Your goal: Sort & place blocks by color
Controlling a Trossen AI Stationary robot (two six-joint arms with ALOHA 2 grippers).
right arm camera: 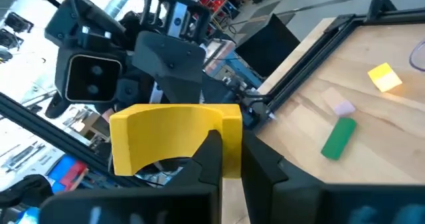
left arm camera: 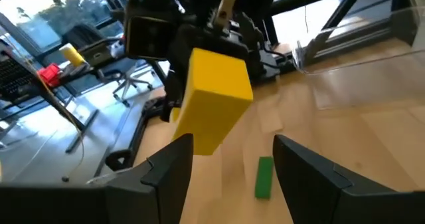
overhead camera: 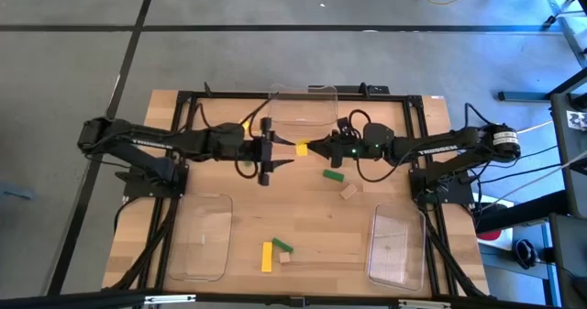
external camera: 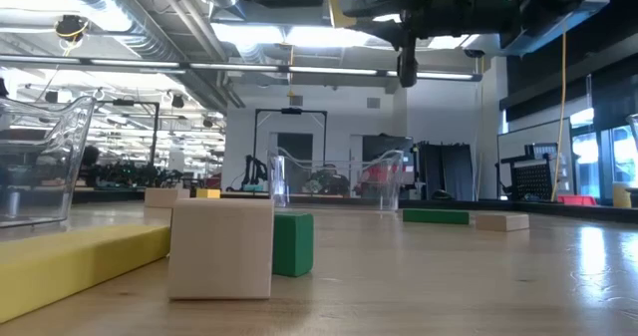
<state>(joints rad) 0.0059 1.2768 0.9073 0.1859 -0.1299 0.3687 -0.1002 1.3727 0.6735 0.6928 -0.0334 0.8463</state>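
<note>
Robotics lab (exposed ceiling ducts [external camera: 150, 22], office chairs [left arm camera: 123, 84] behind)

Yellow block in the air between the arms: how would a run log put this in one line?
right gripper: shut on yellow block | left gripper: open, facing it | above table centre | likely handover

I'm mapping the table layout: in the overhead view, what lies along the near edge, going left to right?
Clear plastic tray on the left → long yellow rectangular block → small green block → clear plastic tray on the right.
</note>
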